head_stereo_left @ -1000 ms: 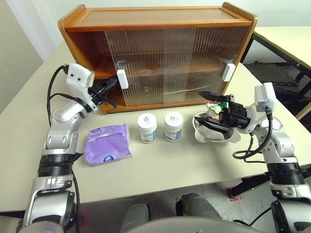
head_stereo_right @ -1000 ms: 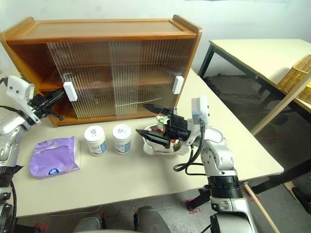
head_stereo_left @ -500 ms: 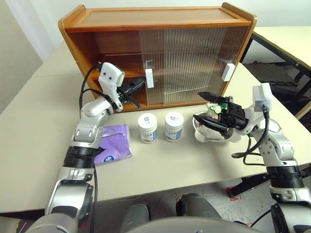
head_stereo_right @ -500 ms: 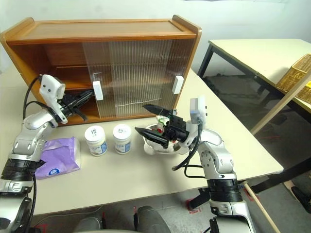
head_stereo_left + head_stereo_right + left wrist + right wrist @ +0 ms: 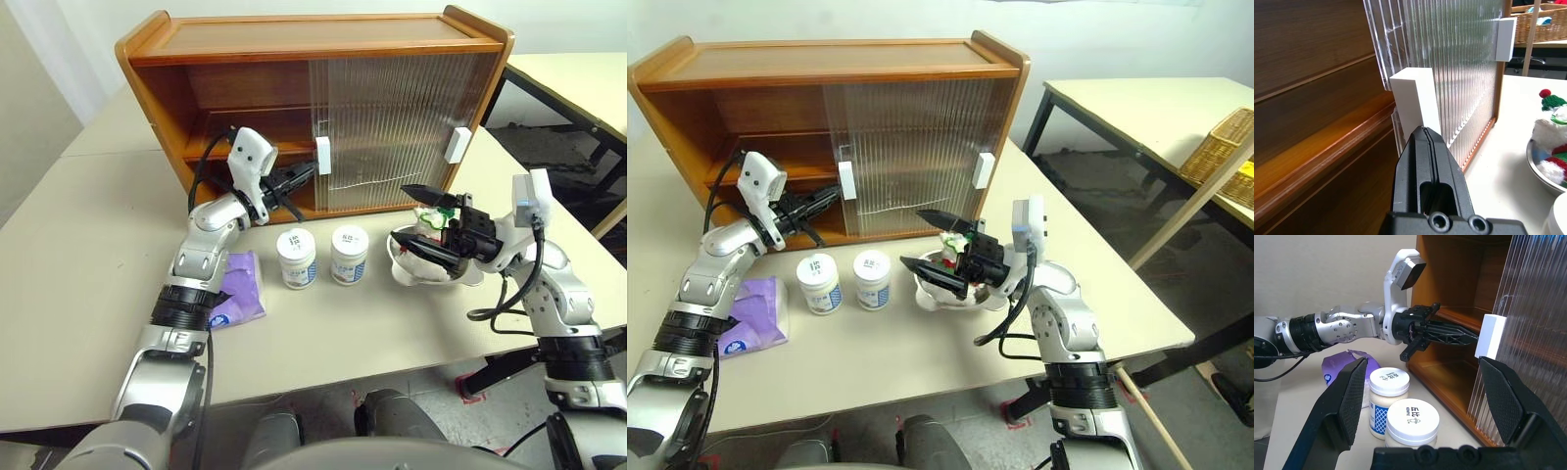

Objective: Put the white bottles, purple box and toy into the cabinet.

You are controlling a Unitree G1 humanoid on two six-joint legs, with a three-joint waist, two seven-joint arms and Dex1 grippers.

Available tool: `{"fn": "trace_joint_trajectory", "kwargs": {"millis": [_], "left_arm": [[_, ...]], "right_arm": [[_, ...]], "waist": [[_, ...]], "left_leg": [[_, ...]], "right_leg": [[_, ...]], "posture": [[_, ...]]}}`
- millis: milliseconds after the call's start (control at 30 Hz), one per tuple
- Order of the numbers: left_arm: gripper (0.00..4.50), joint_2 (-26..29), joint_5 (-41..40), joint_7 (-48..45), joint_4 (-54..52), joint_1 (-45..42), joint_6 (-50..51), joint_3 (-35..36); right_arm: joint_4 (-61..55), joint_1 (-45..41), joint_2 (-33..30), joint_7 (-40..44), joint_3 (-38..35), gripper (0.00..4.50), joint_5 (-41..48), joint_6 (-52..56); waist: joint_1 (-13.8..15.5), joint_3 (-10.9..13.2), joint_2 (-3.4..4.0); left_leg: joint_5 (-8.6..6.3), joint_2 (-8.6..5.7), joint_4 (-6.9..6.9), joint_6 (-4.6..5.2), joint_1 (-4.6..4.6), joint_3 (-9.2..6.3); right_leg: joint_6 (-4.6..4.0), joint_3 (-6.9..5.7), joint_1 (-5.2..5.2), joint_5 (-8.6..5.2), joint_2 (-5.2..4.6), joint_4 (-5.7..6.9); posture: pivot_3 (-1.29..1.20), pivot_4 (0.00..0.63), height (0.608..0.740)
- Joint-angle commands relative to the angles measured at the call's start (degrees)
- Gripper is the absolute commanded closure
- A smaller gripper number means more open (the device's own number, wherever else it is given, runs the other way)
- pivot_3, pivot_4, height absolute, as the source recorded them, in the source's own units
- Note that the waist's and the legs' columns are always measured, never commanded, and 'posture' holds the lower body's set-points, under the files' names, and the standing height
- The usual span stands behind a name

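The cabinet stands at the back of the table, its left half open. My left gripper is shut, its tips pressed against the white handle of the ribbed sliding door. Two white bottles stand side by side in front of the cabinet. The purple box lies to their left, partly under my left arm. The toy sits in a metal dish on the right. My right gripper hovers open over that dish, pointing left, holding nothing.
A second white handle sits on the right door. Beyond the table's right edge stands another table with a wicker basket. Bare tabletop lies in front of the bottles.
My left gripper has moved right with the door handle, and the sliding door has slid right, opening the cabinet's left half. The right arm has stayed put.
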Motion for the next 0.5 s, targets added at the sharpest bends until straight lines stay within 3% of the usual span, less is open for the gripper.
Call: {"fn": "trace_joint_trajectory", "kwargs": {"millis": [33,67,167,367,500], "left_arm": [[4.46,0.03,0.3,-0.41,0.59,-0.29,-0.4,-0.01],[4.46,0.35,0.54,-0.34,0.47,-0.1,-0.37,0.02],[3.87,2.91,0.14,-1.12,-2.33,1.9,0.7,1.16],[1.85,12.94,-3.88,-5.03,-16.51,9.78,10.39,4.55],[0.53,20.37,-13.31,-7.52,-26.37,17.59,24.84,12.09]], "right_arm": [[0.73,-0.34,-0.4,0.61,0.26,0.0,-0.66,-0.58],[0.83,-0.44,-0.45,0.66,0.22,0.0,-0.69,-0.62],[0.83,-0.47,-0.62,0.77,0.08,0.0,-0.77,-0.76],[1.68,-0.7,-1.19,1.31,0.38,0.0,-1.31,-1.62],[2.61,-1.21,-0.91,1.68,0.82,0.0,-1.72,-2.0]], "waist": [[-0.01,0.0,0.0],[-0.02,0.0,0.0],[-0.37,0.0,0.01],[-1.44,0.0,0.03],[-1.83,-0.06,0.13]], "left_leg": [[-0.01,0.0,0.04,0.01,-0.02,-0.01],[-0.02,0.0,0.07,0.03,-0.04,-0.02],[-0.03,0.0,0.11,0.05,-0.08,-0.07],[-0.04,-0.01,0.1,0.04,-0.3,-0.01],[-0.06,0.0,0.07,0.01,-0.6,-0.01]], "right_leg": [[0.01,0.0,0.0,0.0,0.0,0.0],[0.01,0.0,-0.01,0.0,0.0,0.0],[0.01,0.01,-0.02,0.0,0.0,0.0],[-0.04,-0.04,-0.27,0.0,0.07,0.0],[-0.42,-0.04,-0.58,0.19,0.07,0.0]], "posture": [[-0.22,0.0,0.74],[-0.22,0.0,0.74],[-0.22,0.0,0.74],[-0.21,0.0,0.74],[-0.2,0.0,0.74]]}}
